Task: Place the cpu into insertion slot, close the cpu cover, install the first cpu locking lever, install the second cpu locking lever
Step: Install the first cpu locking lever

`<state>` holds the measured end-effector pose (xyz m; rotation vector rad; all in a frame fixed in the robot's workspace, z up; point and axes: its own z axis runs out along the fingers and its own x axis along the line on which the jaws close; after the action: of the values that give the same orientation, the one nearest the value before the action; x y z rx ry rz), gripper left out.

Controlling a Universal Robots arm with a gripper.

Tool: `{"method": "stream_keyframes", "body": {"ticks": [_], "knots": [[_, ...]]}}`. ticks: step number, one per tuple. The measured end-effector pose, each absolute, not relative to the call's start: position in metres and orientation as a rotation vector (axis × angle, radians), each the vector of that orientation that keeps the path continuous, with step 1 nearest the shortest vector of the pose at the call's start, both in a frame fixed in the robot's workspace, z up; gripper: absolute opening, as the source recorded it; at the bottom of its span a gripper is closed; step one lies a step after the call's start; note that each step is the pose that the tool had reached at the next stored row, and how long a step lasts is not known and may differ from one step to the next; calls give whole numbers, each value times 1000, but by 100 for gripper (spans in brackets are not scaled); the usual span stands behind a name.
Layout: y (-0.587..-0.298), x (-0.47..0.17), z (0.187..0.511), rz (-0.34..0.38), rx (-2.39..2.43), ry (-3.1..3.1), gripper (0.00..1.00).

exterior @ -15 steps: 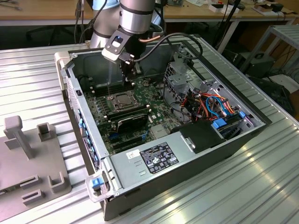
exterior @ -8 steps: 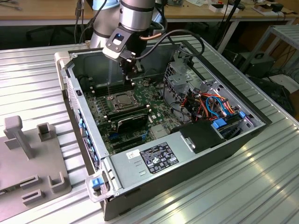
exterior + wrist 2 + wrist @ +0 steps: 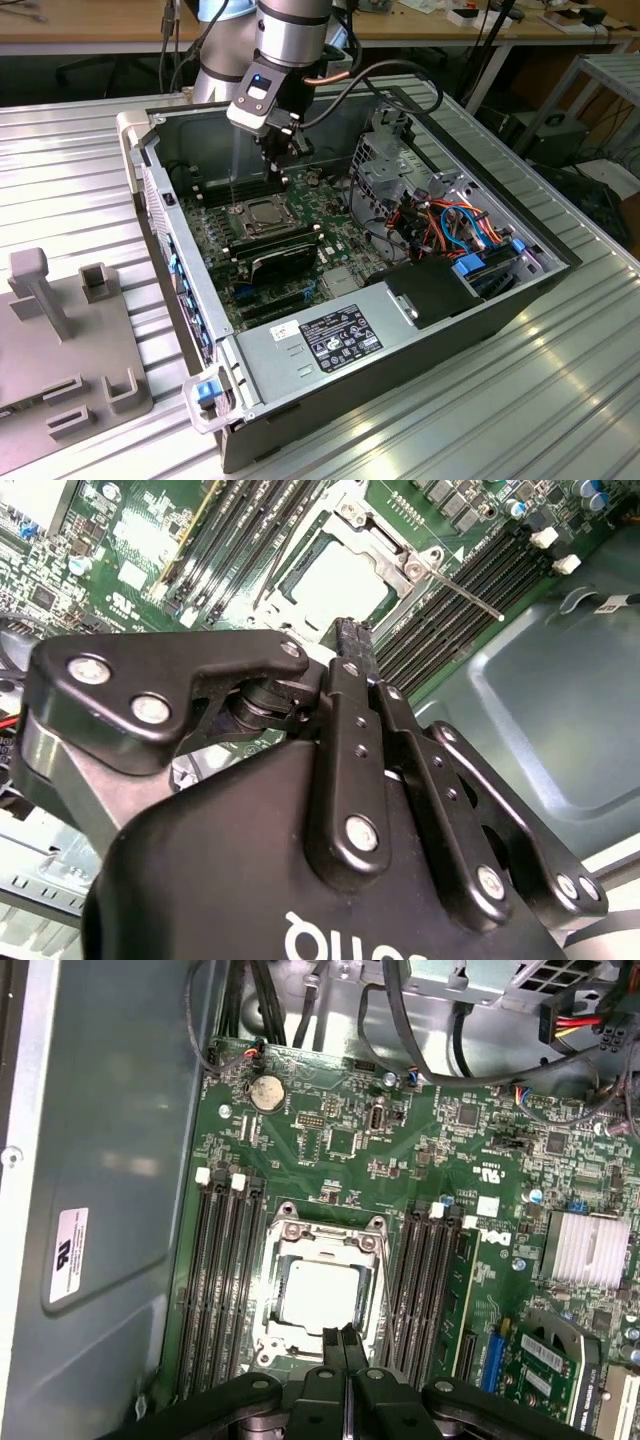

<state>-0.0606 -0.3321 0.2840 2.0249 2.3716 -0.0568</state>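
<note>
The cpu (image 3: 322, 1295) lies flat in its socket on the green motherboard, its pale metal top showing through the window of the grey cpu cover (image 3: 326, 1232), which lies down around it. The exterior view has the cpu (image 3: 262, 213) in the left half of the open computer case. My gripper (image 3: 272, 176) hangs just above the socket's far edge, and its black fingers (image 3: 345, 1348) are pressed together with nothing between them. One thin metal locking lever (image 3: 462, 593) sticks out free from the socket's corner, and it stands up beside the socket as a thin rod (image 3: 232, 188) in the exterior view.
Rows of black memory slots (image 3: 222, 1290) flank the socket. A black card (image 3: 285, 256) stands just in front of it, then the power supply (image 3: 330, 336). Coloured cables (image 3: 455, 222) and a drive cage fill the case's right. A grey fixture (image 3: 60, 330) sits on the ribbed table at the exterior view's left.
</note>
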Motion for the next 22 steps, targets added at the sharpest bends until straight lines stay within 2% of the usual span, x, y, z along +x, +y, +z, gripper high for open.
{"method": "stream_keyframes", "body": {"ticks": [13, 22], "knots": [[-332, -61, 293, -61, 2011, 2380, 11], [-332, -61, 289, -56, 1711, 2598, 11]]}}
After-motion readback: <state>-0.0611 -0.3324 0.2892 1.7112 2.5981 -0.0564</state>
